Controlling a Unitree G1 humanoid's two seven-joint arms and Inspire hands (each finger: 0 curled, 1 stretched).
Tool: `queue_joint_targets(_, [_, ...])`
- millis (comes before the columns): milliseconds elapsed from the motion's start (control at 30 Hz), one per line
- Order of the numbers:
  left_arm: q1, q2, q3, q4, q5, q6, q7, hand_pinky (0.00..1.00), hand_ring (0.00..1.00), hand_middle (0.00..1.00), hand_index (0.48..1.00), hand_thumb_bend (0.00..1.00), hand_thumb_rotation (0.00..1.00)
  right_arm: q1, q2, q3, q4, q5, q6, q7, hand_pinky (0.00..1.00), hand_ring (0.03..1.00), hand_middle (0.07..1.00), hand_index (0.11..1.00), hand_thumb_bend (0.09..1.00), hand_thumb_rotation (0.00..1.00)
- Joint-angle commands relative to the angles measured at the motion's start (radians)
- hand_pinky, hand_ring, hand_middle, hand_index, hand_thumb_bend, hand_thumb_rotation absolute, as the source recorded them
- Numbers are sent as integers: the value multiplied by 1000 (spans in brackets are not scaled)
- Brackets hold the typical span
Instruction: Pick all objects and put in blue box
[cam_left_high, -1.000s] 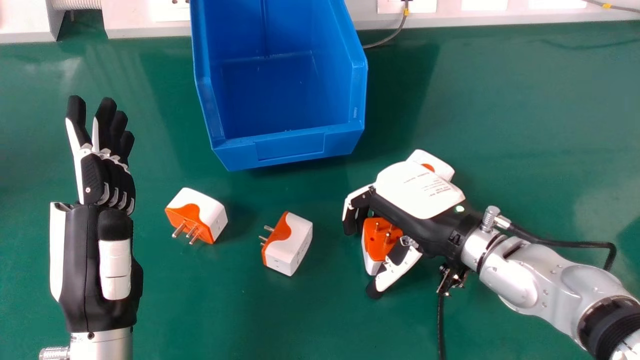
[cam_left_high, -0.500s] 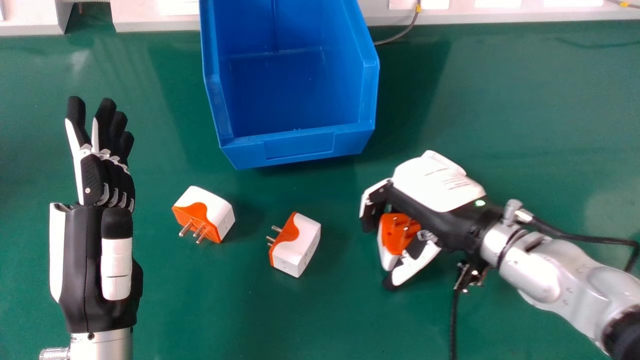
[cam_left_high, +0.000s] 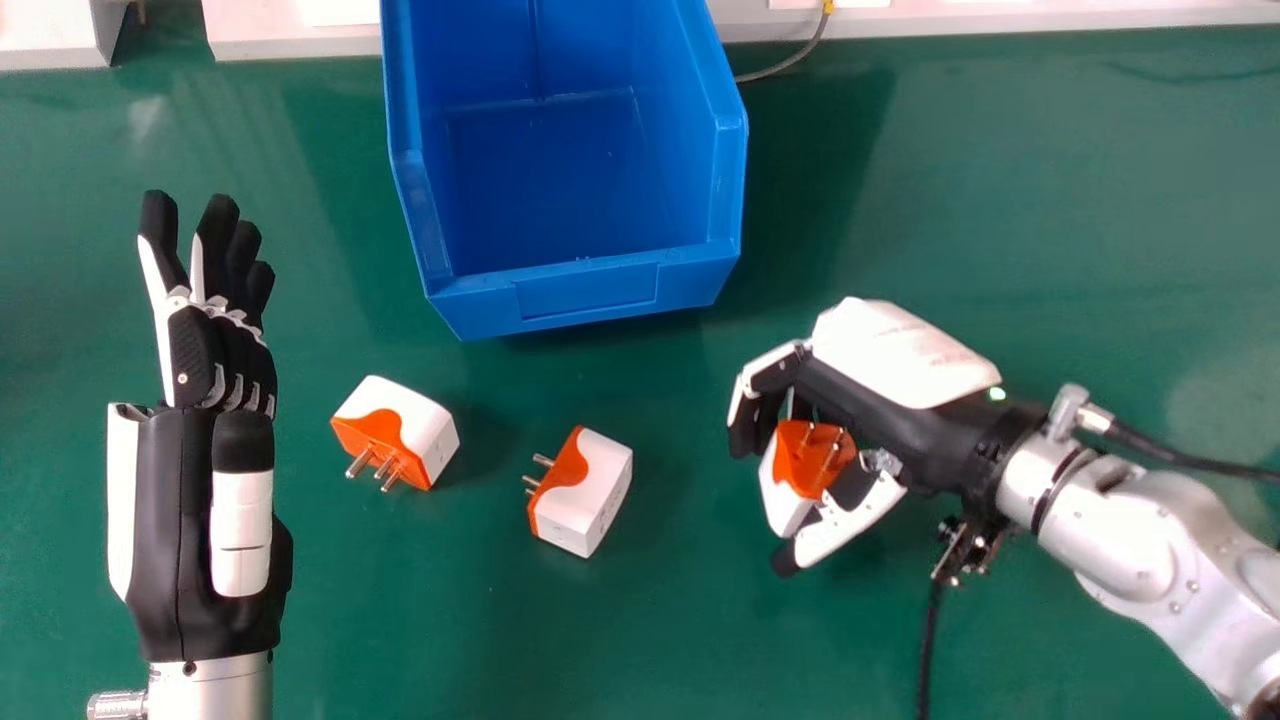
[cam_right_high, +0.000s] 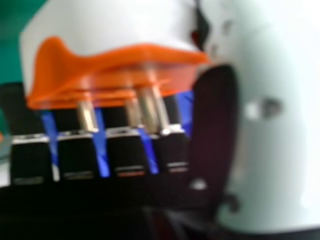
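Observation:
My right hand (cam_left_high: 880, 370) is low over the table at the right in the head view, curled round an orange and white plug adapter (cam_left_high: 812, 460), its pins upward. In the right hand view the adapter (cam_right_high: 115, 30) is between the fingers and thumb of my right hand (cam_right_high: 215, 135). Two more adapters lie on the table, one (cam_left_high: 420, 430) left of centre, another (cam_left_high: 590, 495) nearer the middle. The blue box (cam_left_high: 585, 290) stands at the back with its inside floor bare. My left hand (cam_left_high: 220, 360) is open at the left, fingers straight, touching nothing.
The green table (cam_left_high: 1050, 230) stretches around the box. A pale ledge (cam_left_high: 300, 40) runs behind it, with a thin cable (cam_left_high: 795, 62) right of the box. A black cable (cam_left_high: 930, 640) hangs from the right wrist.
My right hand and its adapter have moved right and slightly up in the head view. A white and orange piece seen beyond that hand earlier can no longer be made out. The view shifted slightly.

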Motion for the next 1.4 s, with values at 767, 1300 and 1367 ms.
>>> queue_joint_targets(767, [-19,-2,2,3,19,8,12,1000,1000,1000,1000,807,904,-200,219,-216,-121,382,-58,112,356,383,494,523,514,0])
queue_joint_targets(1300, [-58,3,7,61,15,-14,-6,1000,1000,1000,1000,802,889,-526,310,-203,184,200,-112,-66,301,371,496,527,512,0])
queue_joint_targets(1367, [-66,2,9,71,15,-21,-8,1000,1000,1000,1000,800,888,-579,316,-198,250,186,-115,-79,297,368,495,529,512,0])
